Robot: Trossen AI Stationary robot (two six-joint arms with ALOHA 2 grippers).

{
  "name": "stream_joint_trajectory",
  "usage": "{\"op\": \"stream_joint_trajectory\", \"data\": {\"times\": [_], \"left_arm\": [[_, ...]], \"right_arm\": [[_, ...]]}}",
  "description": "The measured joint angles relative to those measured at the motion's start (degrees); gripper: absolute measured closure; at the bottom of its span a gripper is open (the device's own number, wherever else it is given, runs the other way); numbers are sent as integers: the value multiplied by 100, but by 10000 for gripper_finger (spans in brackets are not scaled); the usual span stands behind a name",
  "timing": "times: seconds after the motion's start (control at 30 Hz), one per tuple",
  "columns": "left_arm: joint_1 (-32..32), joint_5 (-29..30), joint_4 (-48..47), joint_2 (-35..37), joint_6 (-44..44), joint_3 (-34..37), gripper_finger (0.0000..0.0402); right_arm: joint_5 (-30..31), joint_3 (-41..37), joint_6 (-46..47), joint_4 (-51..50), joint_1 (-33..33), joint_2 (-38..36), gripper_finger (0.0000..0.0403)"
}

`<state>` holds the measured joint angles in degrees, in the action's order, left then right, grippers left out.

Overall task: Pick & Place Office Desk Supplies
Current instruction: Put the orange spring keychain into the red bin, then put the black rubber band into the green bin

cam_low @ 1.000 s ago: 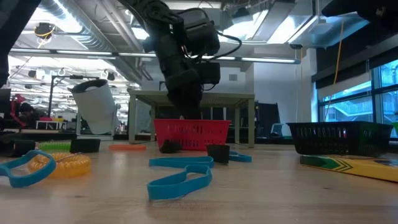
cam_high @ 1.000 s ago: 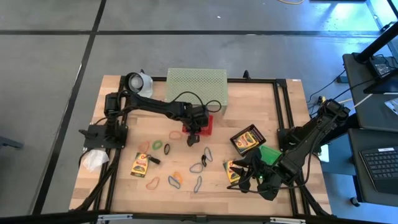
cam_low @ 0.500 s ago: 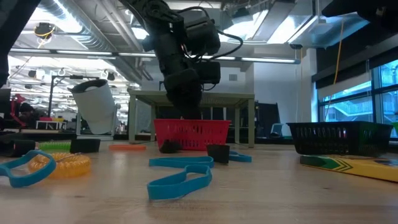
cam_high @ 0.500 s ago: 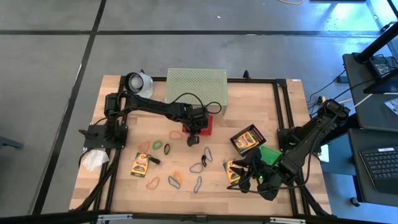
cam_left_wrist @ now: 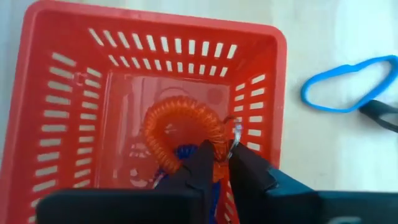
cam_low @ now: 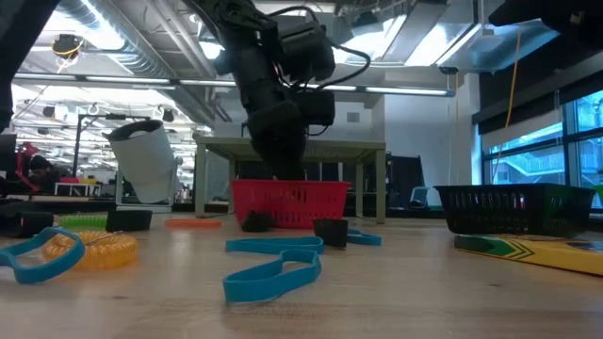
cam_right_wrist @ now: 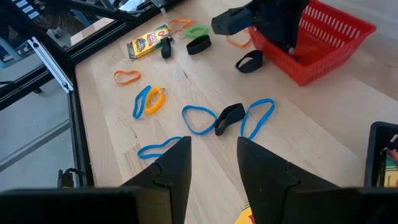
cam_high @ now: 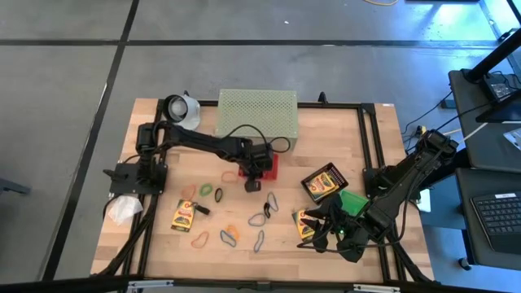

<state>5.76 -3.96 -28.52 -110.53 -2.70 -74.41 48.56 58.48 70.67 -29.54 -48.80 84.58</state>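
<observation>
My left gripper [cam_left_wrist: 222,163] reaches down into the red basket [cam_left_wrist: 155,18] [cam_high: 271,168] at the table's middle, just opening at an orange coiled loop [cam_left_wrist: 180,127] with a metal ring. My right gripper [cam_right_wrist: 212,168] hovers open over the near right of the table. Blue loops [cam_right_wrist: 199,119], a black loop [cam_right_wrist: 249,61], an orange loop [cam_right_wrist: 126,76] and a green one [cam_right_wrist: 196,30] lie flat on the wood. One yellow-and-green crayon box [cam_high: 186,216] lies near left, another [cam_high: 307,222] sits by the right arm, and an open tray of crayons [cam_high: 321,184] is right of the basket. My left gripper comes from above, pointing down into the basket. Its two fingers [cam_left_wrist: 202,165] are opening at one side of the orange coil [cam_left_wrist: 214,149]. The rest of the coil lies curled on the basket floor. Something blue [cam_left_wrist: 185,152] sits under the fingers; whether they touch it I cannot tell.
A pale green perforated shelf [cam_high: 258,111] stands just beyond the basket at the far edge. A white wad [cam_high: 122,210] lies at the left edge and a white roll [cam_high: 181,106] at the far left corner. A green box [cam_high: 352,201] sits by the right arm.
My left arm has edged slightly over the red basket, its gripper staying low inside it. Nothing on the table has moved.
</observation>
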Motion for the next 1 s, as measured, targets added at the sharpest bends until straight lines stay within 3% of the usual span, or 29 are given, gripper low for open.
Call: {"op": "stream_joint_trajectory", "data": {"times": [0.33,0.7,1.0], "left_arm": [[-93,130,-348,23,188,-154,291],[-274,236,-925,23,-3,-768,288],[-349,102,-2405,255,-304,-1764,287]], "right_arm": [[2,2,-22,2,0,0,273],[-2,0,-24,46,0,-2,273],[-15,0,-50,44,0,-2,273]]}}
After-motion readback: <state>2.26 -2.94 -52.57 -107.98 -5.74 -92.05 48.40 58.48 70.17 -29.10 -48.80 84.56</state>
